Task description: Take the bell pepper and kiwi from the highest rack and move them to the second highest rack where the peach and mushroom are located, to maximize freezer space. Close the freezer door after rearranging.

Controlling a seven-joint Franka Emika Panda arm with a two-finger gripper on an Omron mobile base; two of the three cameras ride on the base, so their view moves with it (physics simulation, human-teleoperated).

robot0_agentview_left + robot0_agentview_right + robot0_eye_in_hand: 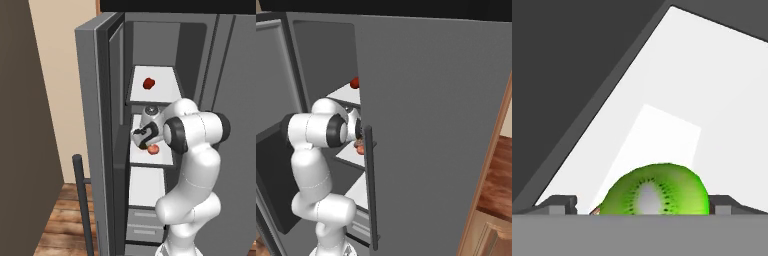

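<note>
In the left base view you see the freezer [150,30] standing open across the middle of the frame, its door [97,125] swung out on the left. The pepper [148,83] lies alone on the top shelf [167,90], a little above centre. Just below it, the arm reaches onto the second shelf [162,159], and the gripper [142,139] sits near the centre, right over the peach [153,149], which peeks out under the hand. The jaws are too small here for you to judge.

In the right base view the wide door [431,125] fills most of the frame, its bar handle [370,185] running down the lower middle. At upper left a red sliver of the pepper [355,82] shows past the door edge. Lower, by the handle, a bit of the peach [360,148] shows beside the arm's wrist.

In the hand view the kiwi [657,190] sits at bottom centre, cut face toward you (green with a pale core), above the white shelf [712,75]. The two fingertips [559,204] stand far apart at the bottom corners, one on each side of the kiwi, gripping it.
</note>
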